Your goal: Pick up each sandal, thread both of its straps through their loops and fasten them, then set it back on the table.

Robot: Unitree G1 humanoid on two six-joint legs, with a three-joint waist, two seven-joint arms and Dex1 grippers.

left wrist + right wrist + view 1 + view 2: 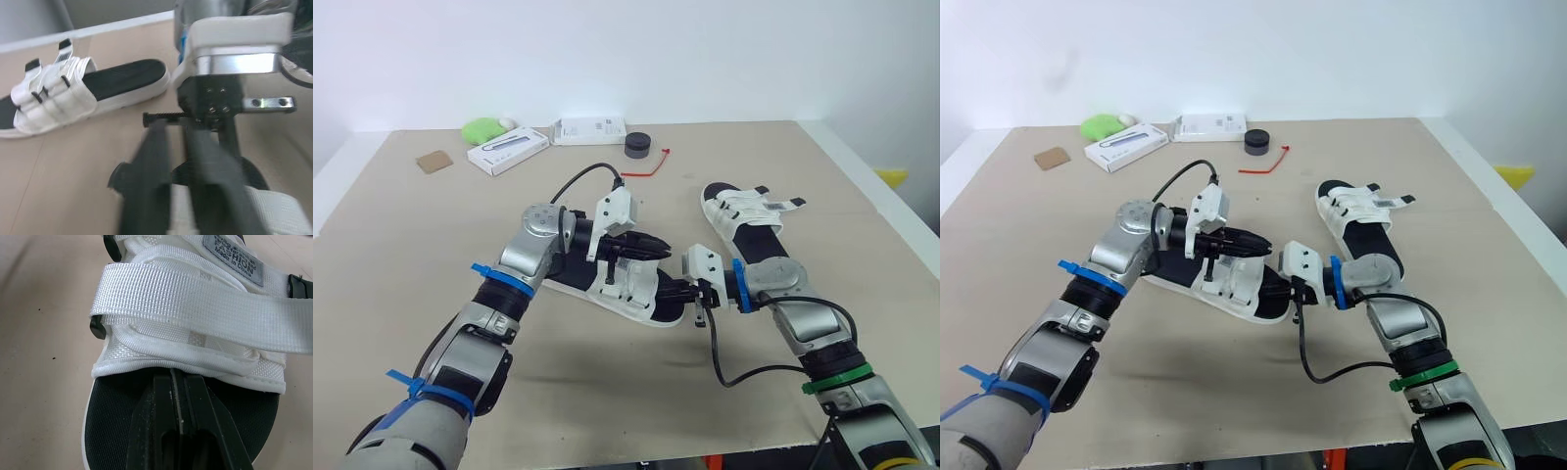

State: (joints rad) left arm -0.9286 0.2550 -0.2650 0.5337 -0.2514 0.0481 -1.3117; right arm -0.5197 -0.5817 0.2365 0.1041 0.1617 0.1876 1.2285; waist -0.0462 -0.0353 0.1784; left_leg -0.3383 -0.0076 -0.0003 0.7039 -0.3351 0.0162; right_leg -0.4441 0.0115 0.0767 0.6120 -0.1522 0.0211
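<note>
Working on the near sandal (628, 291), lying flat mid-tabletop (431, 255) between both hands. Steady its sole with the right hand (680, 291), pinched shut on nothing over the black footbed, just short of the nearest strap. Bring the left hand (651, 247), poised above the straps, down onto one strap end; cannot tell its grip. Feed straight through the loop, pull snug, press flat. Counting up: two sandals, with the far sandal (744, 220) off to the right, two straps apiece, two hands, two white boxes (507, 152), one black puck (637, 145), one red tie (646, 168)
</note>
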